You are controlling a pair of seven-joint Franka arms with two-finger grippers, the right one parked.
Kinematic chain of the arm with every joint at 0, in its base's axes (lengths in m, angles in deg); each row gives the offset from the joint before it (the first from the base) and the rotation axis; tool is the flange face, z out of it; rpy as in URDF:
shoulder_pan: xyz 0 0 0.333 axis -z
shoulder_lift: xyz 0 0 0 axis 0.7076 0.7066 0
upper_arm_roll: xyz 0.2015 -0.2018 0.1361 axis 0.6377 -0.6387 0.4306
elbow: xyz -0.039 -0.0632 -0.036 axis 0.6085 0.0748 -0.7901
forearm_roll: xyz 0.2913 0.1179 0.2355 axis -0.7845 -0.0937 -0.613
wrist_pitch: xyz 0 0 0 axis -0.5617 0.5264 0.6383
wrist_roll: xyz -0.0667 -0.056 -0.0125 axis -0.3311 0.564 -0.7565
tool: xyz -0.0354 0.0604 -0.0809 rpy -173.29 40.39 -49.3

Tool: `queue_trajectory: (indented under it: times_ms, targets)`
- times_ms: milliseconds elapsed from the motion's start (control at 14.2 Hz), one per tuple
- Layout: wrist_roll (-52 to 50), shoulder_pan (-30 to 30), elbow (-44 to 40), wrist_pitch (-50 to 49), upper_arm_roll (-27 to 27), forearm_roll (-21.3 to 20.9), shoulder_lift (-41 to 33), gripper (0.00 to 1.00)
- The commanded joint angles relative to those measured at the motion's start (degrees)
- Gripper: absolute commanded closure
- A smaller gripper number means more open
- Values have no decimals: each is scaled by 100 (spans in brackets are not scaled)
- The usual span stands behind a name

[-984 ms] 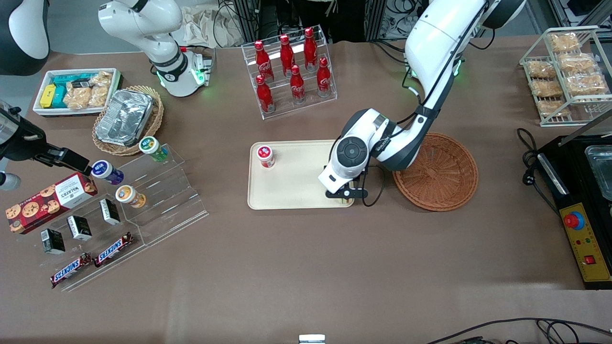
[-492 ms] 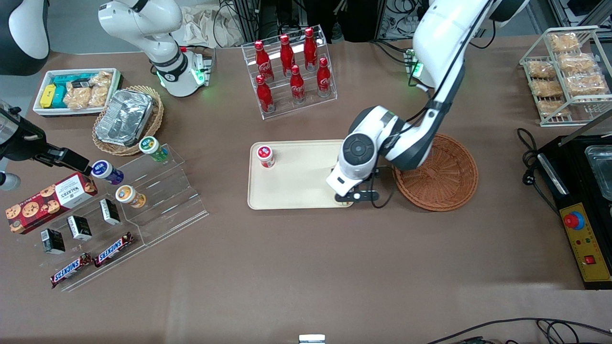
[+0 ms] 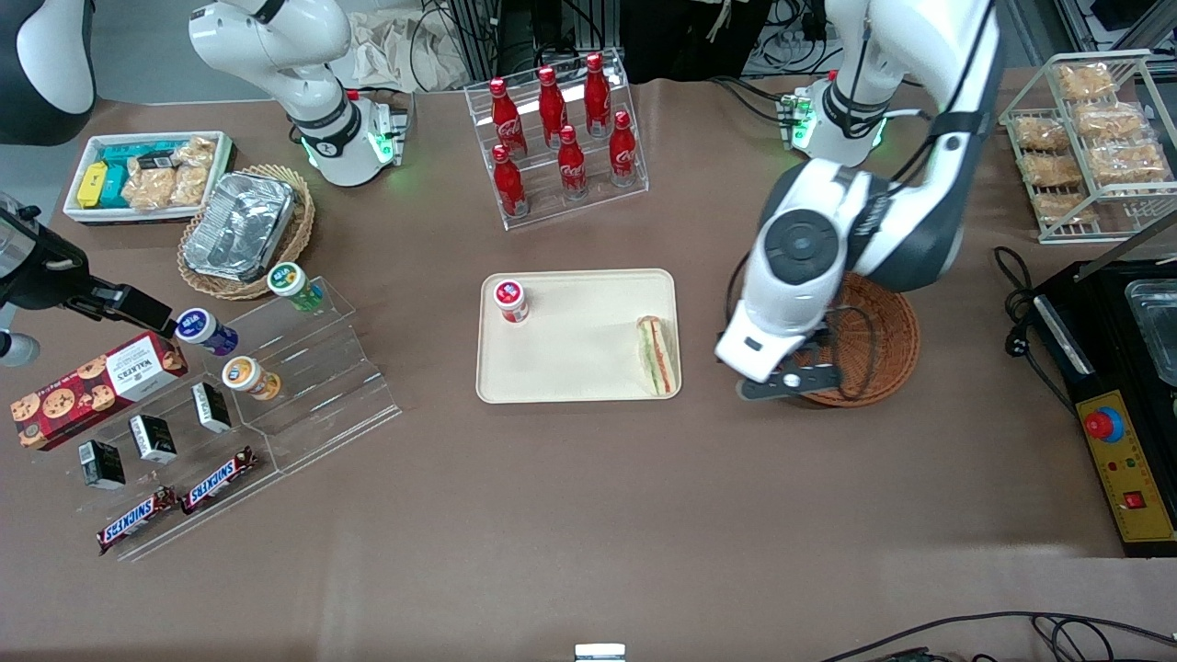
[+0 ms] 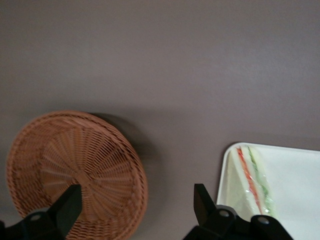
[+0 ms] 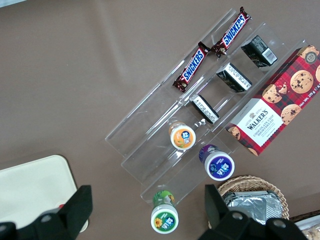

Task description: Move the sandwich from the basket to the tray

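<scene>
Front view: we see the sandwich (image 3: 657, 356) at the tray's (image 3: 570, 368) right edge, so placement looks complete. The gripper (image 3: 789, 382) hangs right of centre, above the basket's (image 3: 887, 322) rim.

Left wrist view: fingers (image 4: 65, 207) spread wide, holding nothing.

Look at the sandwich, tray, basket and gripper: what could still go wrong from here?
1. The sandwich lies right at the tray's edge nearest the basket; a knock to the tray could tip it onto the table.
2. The open gripper hangs above the basket's rim, so a low move could catch the wicker.
</scene>
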Motion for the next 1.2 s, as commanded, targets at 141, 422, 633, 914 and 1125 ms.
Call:
queue_trajectory:
  times_ms: [141,422,633,914,1125]
  targets:
    - [1364,-604,76,-570,255,-5,-739,1]
    - [2235,-1219,85,-1001,229,48,-1081,1]
    - [3140,-1519,67,-1282,255,460,-1398,1]
    - [3635,-1643,6,-1695,264,444,-1662,1]
    - [3617,-1748,-344,-1897,255,452,-1663,1]
